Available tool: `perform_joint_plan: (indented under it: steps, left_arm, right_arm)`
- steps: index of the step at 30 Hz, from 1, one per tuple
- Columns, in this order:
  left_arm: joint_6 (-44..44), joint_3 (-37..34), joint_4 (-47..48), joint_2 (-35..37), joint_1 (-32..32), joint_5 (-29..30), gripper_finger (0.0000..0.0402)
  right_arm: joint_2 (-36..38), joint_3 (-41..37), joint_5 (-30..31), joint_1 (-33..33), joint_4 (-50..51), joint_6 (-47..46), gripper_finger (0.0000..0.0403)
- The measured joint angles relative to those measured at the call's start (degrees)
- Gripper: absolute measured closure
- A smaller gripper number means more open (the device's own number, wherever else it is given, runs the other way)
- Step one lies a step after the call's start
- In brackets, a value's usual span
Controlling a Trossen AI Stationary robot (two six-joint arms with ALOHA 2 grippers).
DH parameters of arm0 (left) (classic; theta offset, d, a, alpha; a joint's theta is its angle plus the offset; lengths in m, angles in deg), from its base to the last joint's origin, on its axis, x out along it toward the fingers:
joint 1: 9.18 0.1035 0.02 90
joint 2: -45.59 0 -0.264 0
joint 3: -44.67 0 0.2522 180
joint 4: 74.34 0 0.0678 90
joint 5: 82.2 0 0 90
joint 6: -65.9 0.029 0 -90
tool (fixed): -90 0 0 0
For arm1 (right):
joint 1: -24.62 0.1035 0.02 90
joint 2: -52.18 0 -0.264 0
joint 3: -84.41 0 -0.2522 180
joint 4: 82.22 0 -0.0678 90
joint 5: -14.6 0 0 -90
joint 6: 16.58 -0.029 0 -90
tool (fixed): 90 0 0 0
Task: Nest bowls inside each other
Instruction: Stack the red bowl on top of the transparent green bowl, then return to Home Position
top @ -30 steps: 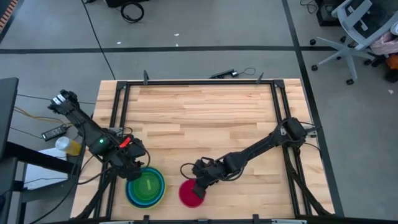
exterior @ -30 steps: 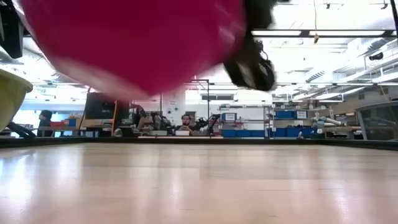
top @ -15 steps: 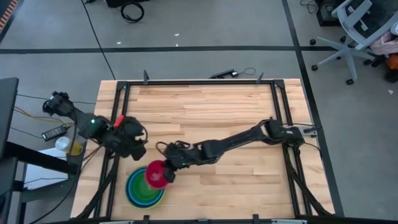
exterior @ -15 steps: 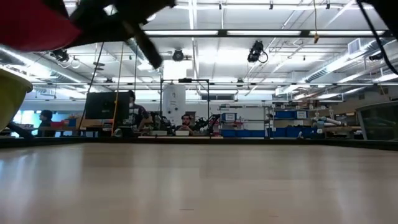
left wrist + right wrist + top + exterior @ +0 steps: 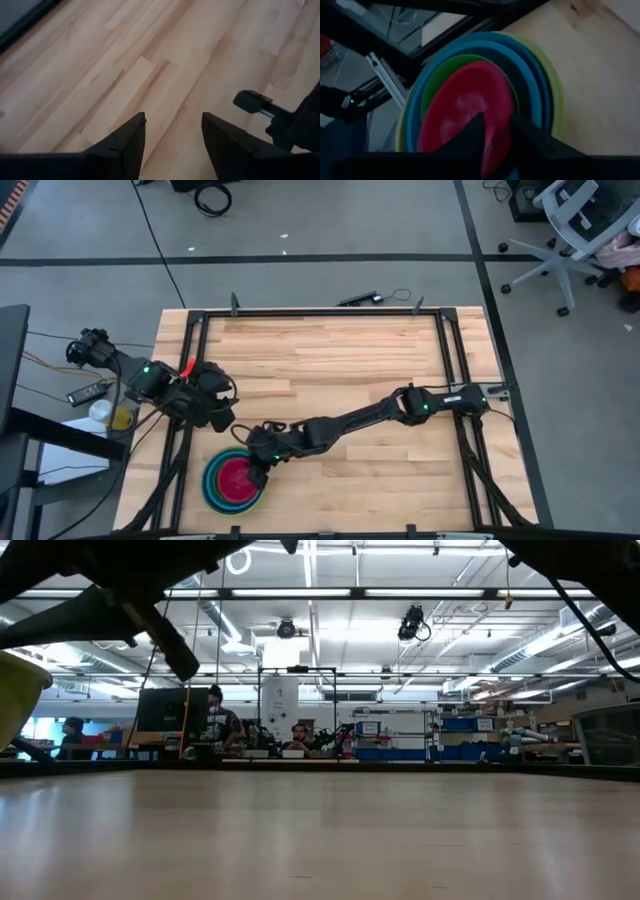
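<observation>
The bowls stand nested near the table's front left: the small magenta bowl [image 5: 236,478] [image 5: 465,102] lies inside the green one [image 5: 442,70]. Around these come the bright blue bowl [image 5: 490,50] and the large yellow-green bowl [image 5: 558,102] [image 5: 18,690]. My right gripper [image 5: 256,470] [image 5: 497,122] reaches over the stack from the right, its fingers a little apart on either side of the magenta bowl's rim. My left gripper [image 5: 216,406] [image 5: 172,132] hangs open over bare wood just beyond the stack. My right gripper comes slanting down from the table's right, with one finger [image 5: 470,137] inside and one outside the magenta bowl's right rim [image 5: 496,135]. The bowl sits tilted inside the green bowl. Whether the fingers touch the rim, I cannot tell.
Black frame rails [image 5: 190,380] run along the table's left, far and right sides. The right arm [image 5: 380,415] stretches low across the near half of the table. Bare wood [image 5: 330,355] lies toward the far edge and the right.
My right gripper has carried the magenta bowl from the middle of the near edge toward the table's left, over the stack. The bowl now lies inside the green bowl. My left gripper has drawn back from the stack toward the far edge and risen.
</observation>
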State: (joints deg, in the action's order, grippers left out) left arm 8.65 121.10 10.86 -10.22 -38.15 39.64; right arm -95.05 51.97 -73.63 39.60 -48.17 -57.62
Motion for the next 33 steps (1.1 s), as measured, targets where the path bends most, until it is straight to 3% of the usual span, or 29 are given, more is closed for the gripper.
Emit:
perform_joint_plan:
  steps: [4,7,12,18,26,30,33]
  left_arm:
    - [3.4,0.0,-0.6,0.0,0.0,0.2,0.0208]
    - [5.7,0.0,0.0,0.0,0.0,0.0,0.0208]
    - [2.7,0.0,0.8,0.0,-0.1,-0.2,0.0208]
    - [4.3,0.0,0.2,0.5,-0.2,0.2,0.0231]
    - [3.9,0.0,-0.1,1.2,-0.1,0.3,0.0256]
    - [3.9,0.0,-0.9,1.1,-0.1,0.3,0.0258]
    - [3.9,0.0,-1.4,1.1,-0.1,0.4,0.0258]
  right_arm:
    - [0.1,0.1,0.6,0.0,1.0,-1.3,0.0257]
    - [0.7,0.0,4.6,-0.1,3.4,-3.6,0.0219]
    - [5.0,0.0,13.4,-0.1,8.8,-2.6,0.0206]
    - [5.7,-0.3,2.6,-0.3,10.6,1.6,0.0252]
    - [4.1,-3.0,3.1,1.4,10.2,0.9,0.0343]
    - [3.9,-8.3,-2.2,1.4,-3.2,0.3,0.0390]
    - [3.8,-10.6,-7.4,1.5,-10.8,-0.6,0.0394]
